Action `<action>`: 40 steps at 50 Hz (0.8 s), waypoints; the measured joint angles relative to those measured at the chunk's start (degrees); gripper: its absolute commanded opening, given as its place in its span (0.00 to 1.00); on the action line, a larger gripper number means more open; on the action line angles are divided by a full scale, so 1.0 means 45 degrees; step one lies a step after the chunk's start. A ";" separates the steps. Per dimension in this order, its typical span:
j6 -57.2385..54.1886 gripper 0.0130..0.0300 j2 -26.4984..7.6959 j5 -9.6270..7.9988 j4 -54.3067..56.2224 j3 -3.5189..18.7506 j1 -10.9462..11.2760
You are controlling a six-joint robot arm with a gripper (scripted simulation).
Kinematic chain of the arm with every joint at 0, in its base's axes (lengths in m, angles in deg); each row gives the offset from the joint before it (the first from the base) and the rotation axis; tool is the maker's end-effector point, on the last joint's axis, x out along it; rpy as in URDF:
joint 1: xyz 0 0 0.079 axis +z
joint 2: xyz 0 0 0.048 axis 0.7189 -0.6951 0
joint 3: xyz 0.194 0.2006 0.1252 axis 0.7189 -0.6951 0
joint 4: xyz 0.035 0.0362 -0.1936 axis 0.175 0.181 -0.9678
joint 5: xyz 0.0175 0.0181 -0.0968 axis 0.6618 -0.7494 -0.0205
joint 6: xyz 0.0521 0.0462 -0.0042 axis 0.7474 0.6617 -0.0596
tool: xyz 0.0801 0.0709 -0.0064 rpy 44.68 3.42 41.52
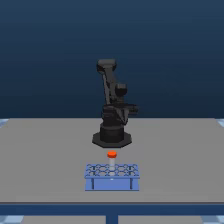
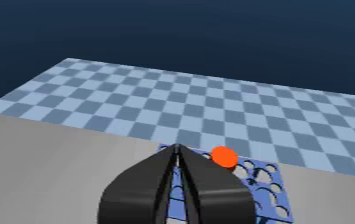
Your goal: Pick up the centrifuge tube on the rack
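Wrist view: the black gripper point(image 2: 177, 150) has its two fingers pressed together to a thin slit at the tips — it holds nothing. The tips are high up, well behind the light-blue rack point(image 2: 267, 192) and the tube's point(image 2: 224, 157) round orange-red cap. Exterior view: the dark arm point(image 1: 112, 102) stands upright on a grey table point(image 1: 45, 160); the rack sits in front of its base, w/ two dark vertical marks on its front — no readable writing or labels. The cap shows at the rack's far edge, toward the arm.
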 measured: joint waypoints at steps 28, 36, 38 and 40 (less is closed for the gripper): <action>0.0028 1.00 -0.0021 0.0001 -0.0025 0.0008 -0.0009; 0.0219 1.00 -0.0193 0.0002 -0.0226 0.0078 -0.0084; 0.0297 1.00 -0.0267 0.0003 -0.0311 0.0109 -0.0117; 0.0388 1.00 -0.0358 0.0003 -0.0411 0.0147 -0.0158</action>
